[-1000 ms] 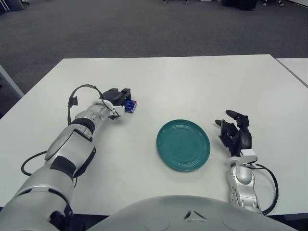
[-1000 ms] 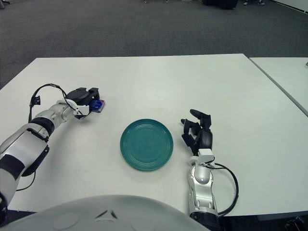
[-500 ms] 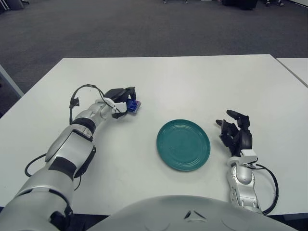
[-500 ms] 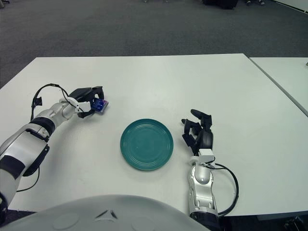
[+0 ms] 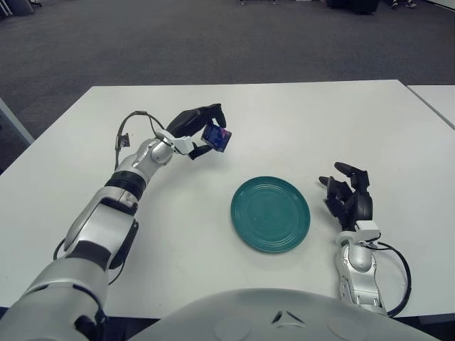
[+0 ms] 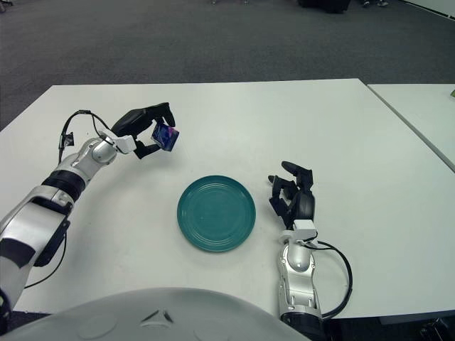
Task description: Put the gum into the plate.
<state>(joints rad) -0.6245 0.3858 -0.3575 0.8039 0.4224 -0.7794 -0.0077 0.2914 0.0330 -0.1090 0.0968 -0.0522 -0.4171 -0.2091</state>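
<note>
The gum (image 5: pixel 215 137) is a bright blue pack with a small pinkish-purple patch on its face, at eleven o'clock from the plate (image 5: pixel 271 214). The plate is a deep teal green, plain but for faint concentric rings across its face. The left hand (image 5: pixel 200 128) pinching the gum has black fingers and a silver-grey wrist, with a thin black cable looped above the forearm. The right hand (image 5: pixel 348 196), at three o'clock from the plate, is black too, with a white tag at the wrist and a silver forearm trailing a black cable. The table (image 5: pixel 284 121) is plain white, the floor (image 5: pixel 142 42) beyond it at twelve o'clock dark grey.
</note>
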